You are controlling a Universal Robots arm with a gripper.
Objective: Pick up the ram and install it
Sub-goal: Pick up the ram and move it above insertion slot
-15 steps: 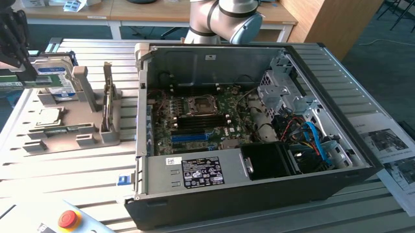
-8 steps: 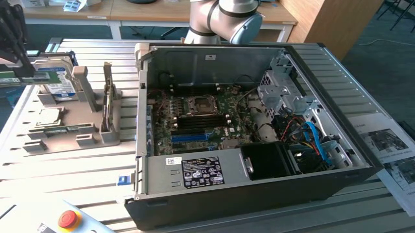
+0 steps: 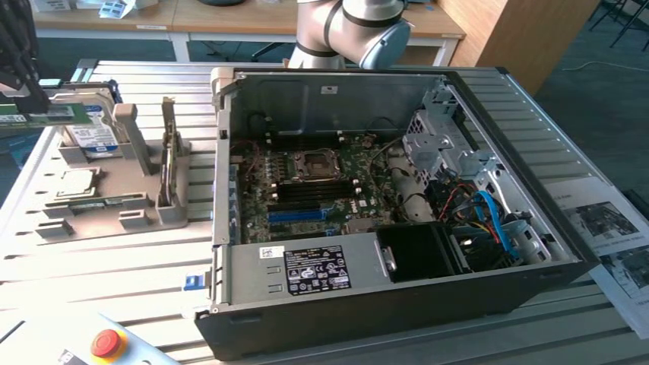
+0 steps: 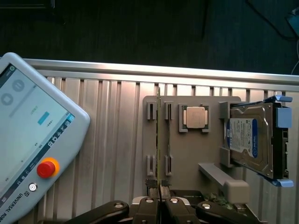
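My hand [image 4: 159,200] is clenched on the ram [image 3: 45,116]. In the wrist view its two dark fingertips are pinched flat against the stick partway along. From there the stick is a hairline edge running away over the paired clips of the grey plastic tray [image 4: 187,158].

In the exterior view the ram is a thin, narrow green strip lying level, at about ten o'clock from the open computer case [image 3: 406,304]. It sits by the tray's hard-drive corner. I cannot tell whether its lower edge clears the clips.

On the tray, a boxy hard drive [image 4: 250,140] with a blue-and-white label leans in its cradle. A square processor [image 4: 195,116] with a dull metal lid lies flat between the drive and the clips.

The tray rests at nine o'clock of the case on the ribbed aluminium counter [image 3: 102,266].

The case is black sheet metal. Inside it the green motherboard [image 3: 304,190] lies flat, with a long blue slot [image 3: 299,215] toward six o'clock of the board.

The arm [image 3: 355,30], glossy grey with a pale blue cap, stands at twelve o'clock.

A rounded grey pendant [image 4: 32,135] with a red button [image 4: 47,168] lies at seven o'clock.
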